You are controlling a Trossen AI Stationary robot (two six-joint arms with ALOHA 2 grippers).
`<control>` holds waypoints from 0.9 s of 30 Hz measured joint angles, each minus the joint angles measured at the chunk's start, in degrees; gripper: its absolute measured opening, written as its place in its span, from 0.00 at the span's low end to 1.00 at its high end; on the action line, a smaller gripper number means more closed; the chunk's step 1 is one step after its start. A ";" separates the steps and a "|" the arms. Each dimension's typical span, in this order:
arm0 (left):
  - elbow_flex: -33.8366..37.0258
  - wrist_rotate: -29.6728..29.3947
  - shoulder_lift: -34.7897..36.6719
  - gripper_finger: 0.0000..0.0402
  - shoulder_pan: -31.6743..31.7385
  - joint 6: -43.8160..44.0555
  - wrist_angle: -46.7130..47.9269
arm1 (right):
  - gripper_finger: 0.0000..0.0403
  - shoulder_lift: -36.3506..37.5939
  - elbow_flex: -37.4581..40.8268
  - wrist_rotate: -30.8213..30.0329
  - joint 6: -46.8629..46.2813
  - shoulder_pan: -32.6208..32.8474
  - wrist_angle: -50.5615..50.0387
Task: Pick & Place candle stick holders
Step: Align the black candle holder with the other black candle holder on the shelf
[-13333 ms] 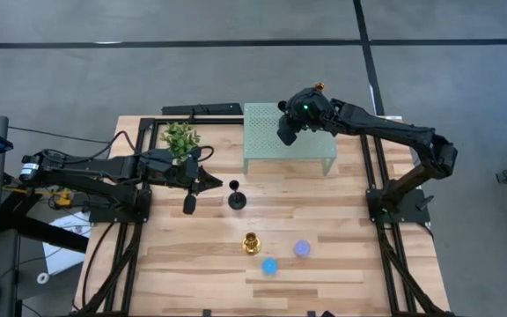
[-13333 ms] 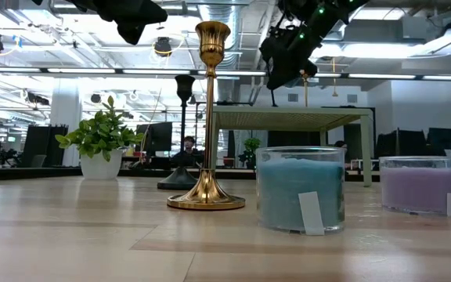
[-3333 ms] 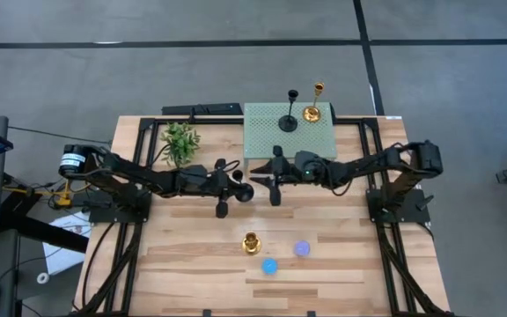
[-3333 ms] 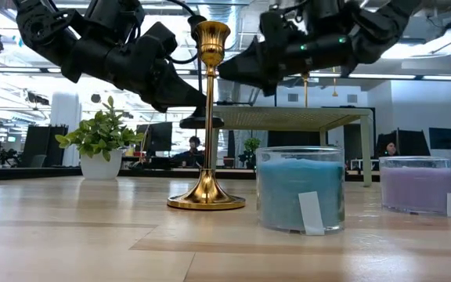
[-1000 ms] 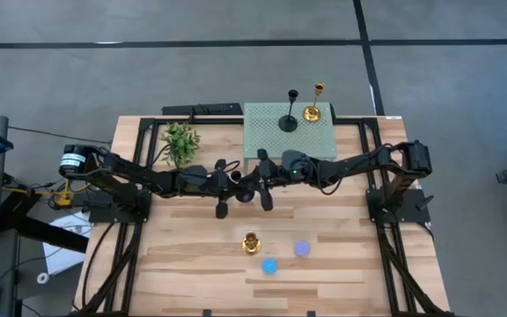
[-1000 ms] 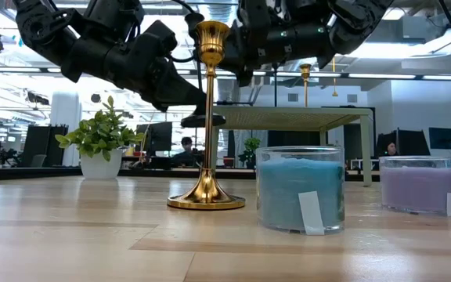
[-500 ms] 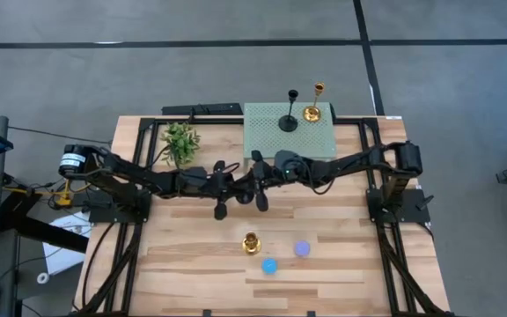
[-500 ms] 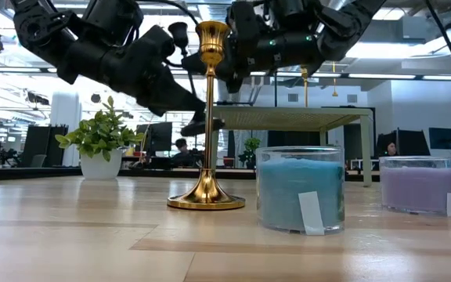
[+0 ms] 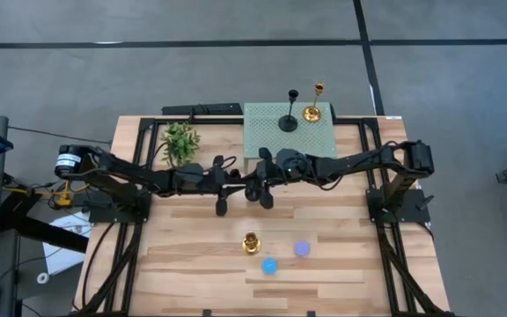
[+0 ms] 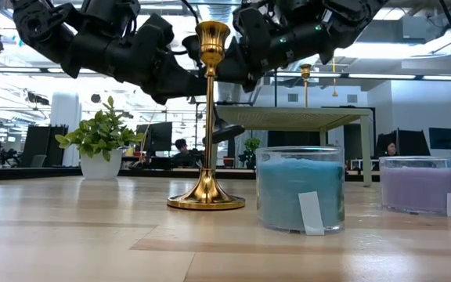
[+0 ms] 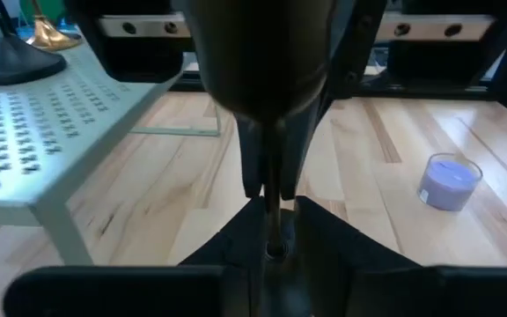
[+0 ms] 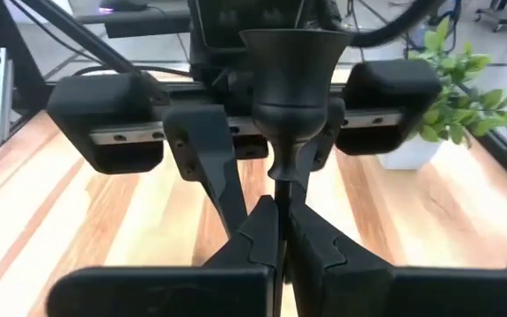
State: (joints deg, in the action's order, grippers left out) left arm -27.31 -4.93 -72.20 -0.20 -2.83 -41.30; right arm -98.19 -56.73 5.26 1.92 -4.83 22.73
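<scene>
A black candle stick holder (image 12: 289,62) hangs cup-up above the table's middle, between my two grippers. My right gripper (image 12: 282,220) comes from the table's right and is shut on it. My left gripper (image 11: 275,220) faces it from the left, open, one finger (image 12: 208,167) on each side of the stem with wood showing between. The holder's round base (image 10: 225,131) shows tilted in the low view. A gold holder (image 9: 252,243) stands on its base near the front. One black holder (image 9: 288,121) and one gold holder (image 9: 312,111) stand on the green shelf (image 9: 271,145). My right gripper pinches the black holder's slim stem (image 12: 282,189) just under the cup, between its two fingers (image 11: 252,167). The fingers reach in from the table's right, slanting slightly down, and lie across the stem. The holder is lifted clear of the table, cup up, its base a little tilted.
A blue candle jar (image 9: 269,265) and a purple one (image 9: 302,249) stand by the gold holder at the front. A potted plant (image 9: 180,141) is at the back left. Bare wood (image 9: 174,255) lies at the front left and right.
My right gripper has tipped its wrist at the black holder. The holder's base has swung toward the table's right, sunk a little, and now hangs tilted, where it was level a second ago.
</scene>
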 joint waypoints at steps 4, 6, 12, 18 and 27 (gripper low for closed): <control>0.02 -0.08 2.48 0.14 -0.09 0.07 3.15 | 0.00 0.02 0.00 -1.56 0.88 -0.08 0.44; 0.02 0.39 4.00 0.14 -0.14 0.07 6.06 | 0.00 0.14 0.02 -2.29 1.04 -0.30 0.04; 0.85 0.46 8.59 0.13 -0.77 0.31 10.68 | 0.00 1.66 0.47 -8.07 1.70 -1.17 -0.70; 3.92 0.45 14.11 0.13 -2.12 0.29 10.86 | 0.00 8.05 5.46 -7.97 1.18 -0.91 2.05; 6.43 0.29 18.90 0.13 -2.11 0.63 10.93 | 0.00 24.24 23.43 -11.75 -1.92 -1.57 23.41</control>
State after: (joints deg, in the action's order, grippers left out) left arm -20.88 -4.63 -53.30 -2.31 -2.20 -30.37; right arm -73.95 -33.30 -6.50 0.00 -6.40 46.14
